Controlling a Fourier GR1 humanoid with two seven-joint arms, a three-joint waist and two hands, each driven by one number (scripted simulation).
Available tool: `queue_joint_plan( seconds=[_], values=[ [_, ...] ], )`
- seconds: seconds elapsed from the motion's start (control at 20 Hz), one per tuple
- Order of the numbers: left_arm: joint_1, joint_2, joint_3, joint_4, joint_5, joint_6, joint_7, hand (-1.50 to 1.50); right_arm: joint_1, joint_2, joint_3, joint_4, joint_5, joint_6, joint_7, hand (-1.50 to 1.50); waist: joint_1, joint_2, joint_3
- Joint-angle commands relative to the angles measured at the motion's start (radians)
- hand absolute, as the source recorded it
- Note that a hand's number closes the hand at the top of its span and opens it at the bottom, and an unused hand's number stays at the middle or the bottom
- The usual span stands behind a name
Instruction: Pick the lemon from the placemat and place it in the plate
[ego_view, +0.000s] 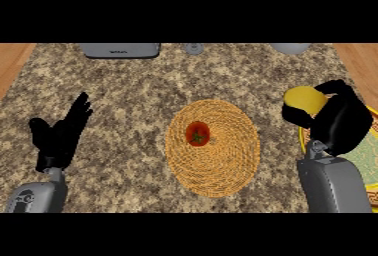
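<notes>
- Right hand (336, 122): fingers curled round the lemon (305, 98), thumb wrapped under its near side; lemon's yellow top showing above the fingertips.
- Lemon off the placemat (212, 147), held well to the right of it, just past the left rim of the plate (368, 150).
- Plate: yellow rim, greenish patterned centre, mostly hidden under right palm and forearm; only the strip right of the knuckles visible. Cannot tell whether lemon sits over the plate or just beside its rim.
- Placemat: woven orange oval, mid-counter, between the two hands, well clear of right fingertips.
- Red tomato-like item (198, 133) on the placemat's upper-left part, apart from both sets of fingers.
- Left hand (60, 135): open, fingers straight and pointing up, holding nothing, resting at the view's left, well left of the placemat.
- Beyond the fingertips at the counter's (133, 90) far edge: grey appliance (119, 50), small grey object (194, 48), grey rounded object (290, 47), all partly cut off.
</notes>
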Motion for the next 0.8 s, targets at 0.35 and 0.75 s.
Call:
queue_joint_plan(
  seconds=[0.35, 0.75],
  values=[
    [-0.024, 0.003, 0.026, 0.006, 0.009, -0.022, 0.016, 0.00, 0.192, -0.182, -0.231, 0.067, -0.304, -0.098, -0.225, 1.50, 0.002, 0.002, 0.001],
    [0.001, 0.010, 0.035, -0.035, 0.028, -0.041, 0.036, 0.00, 0.218, -0.220, -0.352, 0.180, -0.620, 0.054, -0.340, 1.50, 0.004, 0.000, 0.001]
  ],
)
